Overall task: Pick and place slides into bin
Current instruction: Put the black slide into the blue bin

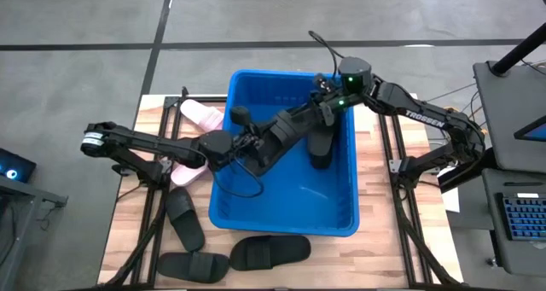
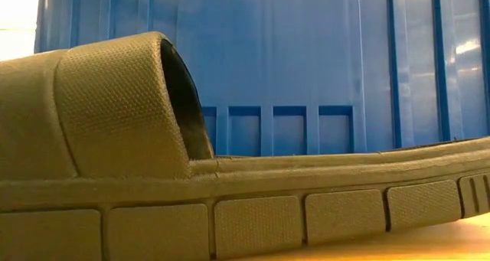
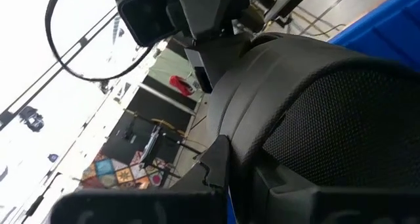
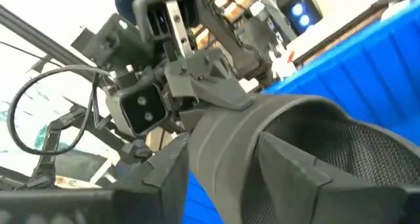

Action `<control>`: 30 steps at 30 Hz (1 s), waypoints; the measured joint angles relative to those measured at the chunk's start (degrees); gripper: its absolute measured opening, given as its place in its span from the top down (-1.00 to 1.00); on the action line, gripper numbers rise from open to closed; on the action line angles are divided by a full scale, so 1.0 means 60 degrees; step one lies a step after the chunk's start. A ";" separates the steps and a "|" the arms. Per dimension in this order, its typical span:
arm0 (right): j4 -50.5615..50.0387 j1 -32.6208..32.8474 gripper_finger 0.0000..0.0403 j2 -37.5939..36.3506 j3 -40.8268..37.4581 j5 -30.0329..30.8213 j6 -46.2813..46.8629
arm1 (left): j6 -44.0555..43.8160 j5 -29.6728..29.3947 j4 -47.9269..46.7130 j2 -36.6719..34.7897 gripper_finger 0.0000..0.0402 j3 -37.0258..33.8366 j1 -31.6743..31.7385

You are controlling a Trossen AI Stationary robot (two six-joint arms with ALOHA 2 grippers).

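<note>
The left gripper [image 1: 249,146] is closed on the strap of a black slide [image 1: 294,125], held in the air above the open top of the bin [image 1: 281,227]. The right wrist view shows that clamp plainly at the far edge of the strap. The right gripper [image 1: 328,105] is at the other edge of the same slide's strap, near the bin's far rim. It is letting go. The held slide is therefore inside the bin's outline but not yet resting in it. Below it, one dark shape [image 1: 320,148] on the bin floor reads as a black slide already deposited, though its form is partly hidden by the arms. Outside the bin, five slides remain on the table [image 1: 375,257]. Two are pink, one [image 1: 202,113] beside the bin's far left corner and one [image 1: 188,173] partly under the left arm. Three are black: one [image 1: 185,218] left of the bin, and two [image 1: 192,264] [image 1: 271,251] just in front of its near wall. Assessment: the task is at an early stage, with at most one slide placed, one about to be dropped and five outstanding.
</note>
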 joint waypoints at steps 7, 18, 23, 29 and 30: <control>0.2235 -0.0234 0.09 -0.0055 -0.0037 0.0448 -0.0470 | 0.0016 -0.1067 -0.0108 -0.0139 1.00 0.0216 -0.0056; 0.2614 -0.1030 0.19 -0.0152 0.0760 0.0725 -0.1789 | -0.0099 -0.1457 0.0066 -0.0213 1.00 0.0339 -0.0075; 0.2255 -0.1127 0.20 -0.0383 0.1305 0.0606 -0.1782 | -0.1318 -0.1546 0.0033 -0.0001 1.00 0.0335 0.0167; 0.1342 -0.1155 0.20 -0.0835 0.1651 0.0649 -0.1782 | -0.1410 -0.2421 0.0002 0.0993 1.00 0.1011 0.0457; 0.1159 -0.1151 0.21 -0.0927 0.1687 0.0644 -0.1781 | -0.1388 -0.2615 0.0001 0.1217 1.00 0.1211 0.0520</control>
